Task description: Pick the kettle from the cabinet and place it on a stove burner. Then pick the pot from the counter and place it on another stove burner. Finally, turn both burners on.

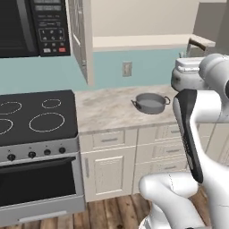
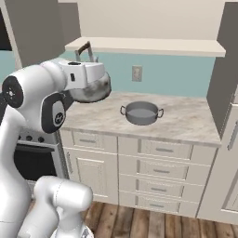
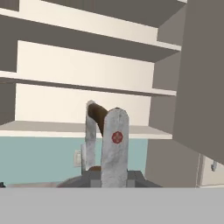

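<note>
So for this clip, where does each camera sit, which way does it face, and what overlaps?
Left base view: behind the arm's left, facing stove burners, counter, pot; arm at right.
Right base view: behind the arm's right, facing the same counter and pot; arm at left, kettle lifted.
Hand view: on the hand, facing cabinet shelves; end effector shut on the kettle's handle.
Shared: pot, counter.

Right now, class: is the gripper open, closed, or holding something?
Gripper: closed, its fingers holding the kettle by its handle.

White rounded arm [image 2: 28,139] is showing dark joint caps at nine o'clock; the kettle's pale grey handle bracket is bearing a red round mark.
</note>
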